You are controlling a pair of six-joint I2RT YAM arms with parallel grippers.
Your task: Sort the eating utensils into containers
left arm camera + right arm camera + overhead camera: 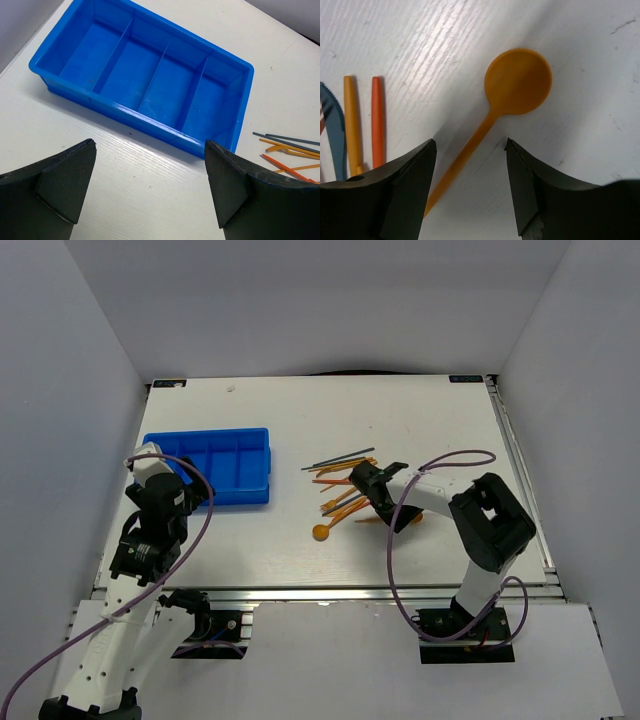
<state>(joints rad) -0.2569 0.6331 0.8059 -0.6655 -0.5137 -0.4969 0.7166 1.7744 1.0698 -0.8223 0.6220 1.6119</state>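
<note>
The eating utensils (pixel 345 485) lie in a loose pile of orange, red and grey-blue pieces at mid-table. An orange spoon (pixel 320 532) lies at the pile's near-left edge. My right gripper (pixel 365 498) is down over another orange spoon, at the pile's near-right side. In the right wrist view its jaws (pixel 470 142) stand open astride the thin handle, which runs close to the left finger without being pinched. The containers are one blue tray (pixel 235 498) with several empty compartments at the left. My left gripper (pixel 150 185) hangs wide open and empty just in front of the tray's near rim (pixel 150 125).
An orange stick (pixel 351 120), a red stick (pixel 377 120) and a grey-blue serrated knife (pixel 335 135) lie left of the right gripper. More utensils (pixel 290 150) show right of the tray. Purple cables loop off both arms. Grey walls surround the table.
</note>
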